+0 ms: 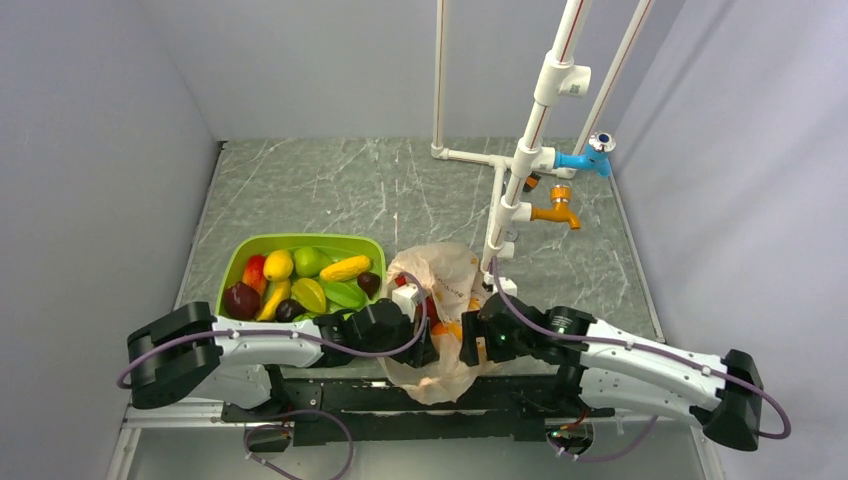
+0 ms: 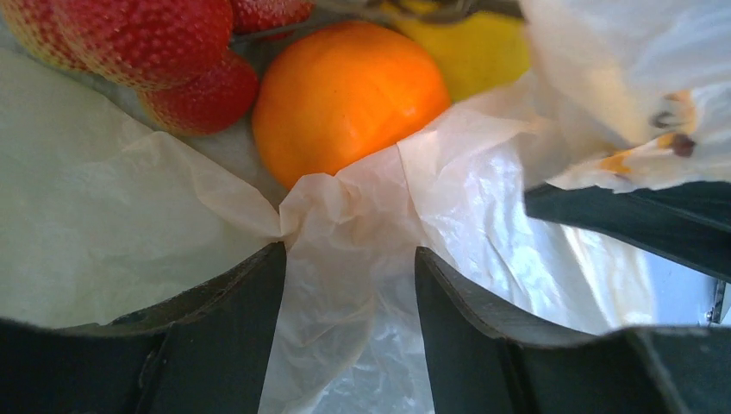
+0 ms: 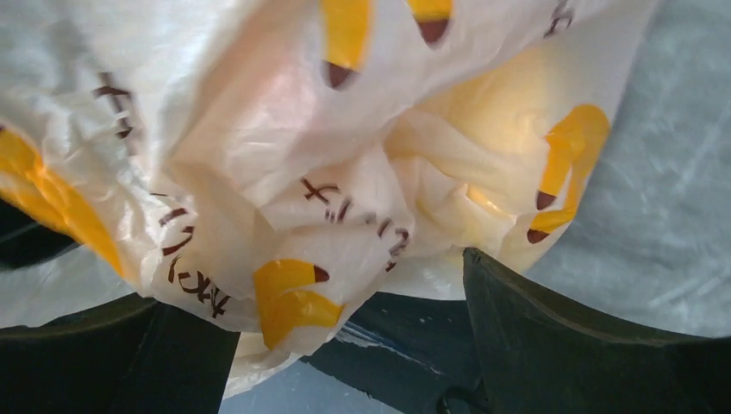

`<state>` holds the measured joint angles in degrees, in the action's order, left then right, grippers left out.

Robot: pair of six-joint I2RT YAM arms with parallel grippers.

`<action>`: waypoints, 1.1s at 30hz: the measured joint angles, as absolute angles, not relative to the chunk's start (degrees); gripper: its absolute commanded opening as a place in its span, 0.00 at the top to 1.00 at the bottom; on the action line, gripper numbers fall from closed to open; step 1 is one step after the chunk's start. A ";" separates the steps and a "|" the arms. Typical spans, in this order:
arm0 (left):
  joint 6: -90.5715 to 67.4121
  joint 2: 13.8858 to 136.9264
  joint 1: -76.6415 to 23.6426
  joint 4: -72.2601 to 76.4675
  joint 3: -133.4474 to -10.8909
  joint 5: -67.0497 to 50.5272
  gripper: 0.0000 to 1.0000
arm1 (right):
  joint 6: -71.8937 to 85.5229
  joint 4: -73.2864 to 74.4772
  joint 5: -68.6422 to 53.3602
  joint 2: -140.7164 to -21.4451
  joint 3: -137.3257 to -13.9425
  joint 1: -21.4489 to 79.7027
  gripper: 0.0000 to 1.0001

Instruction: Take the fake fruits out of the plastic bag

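Note:
The peach plastic bag (image 1: 445,270) lies crumpled at the near middle of the table, its mouth between my two grippers. In the left wrist view, a round orange (image 2: 345,95), a bunch of red fruits (image 2: 164,60) and a yellow fruit (image 2: 474,52) lie inside it. My left gripper (image 2: 349,250) is part open around a gathered fold of the bag (image 2: 345,216) at the mouth's left side (image 1: 425,335). My right gripper (image 3: 345,285) is at the bag's right side (image 1: 468,338), jaws apart. Printed bag film (image 3: 284,216) bulges between its fingers and drapes over the left one.
A green tub (image 1: 300,240) full of other fake fruits stands just left of the bag, next to my left arm. A white pipe frame (image 1: 520,170) with blue and orange taps rises behind the bag on the right. Grey walls close both sides.

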<state>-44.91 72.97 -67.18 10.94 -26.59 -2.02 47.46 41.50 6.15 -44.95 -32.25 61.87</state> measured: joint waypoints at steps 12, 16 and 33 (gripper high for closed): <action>-49.01 80.31 -68.62 20.05 -24.58 2.72 0.30 | 60.40 41.21 16.69 -45.56 -25.32 61.65 0.29; -48.80 79.70 -68.71 19.35 -24.80 4.82 0.29 | 62.35 34.79 18.90 -42.33 -19.68 61.52 0.35; -47.48 71.72 -67.85 9.58 -28.77 4.40 0.25 | 56.36 27.97 19.99 -49.28 -24.25 58.57 0.02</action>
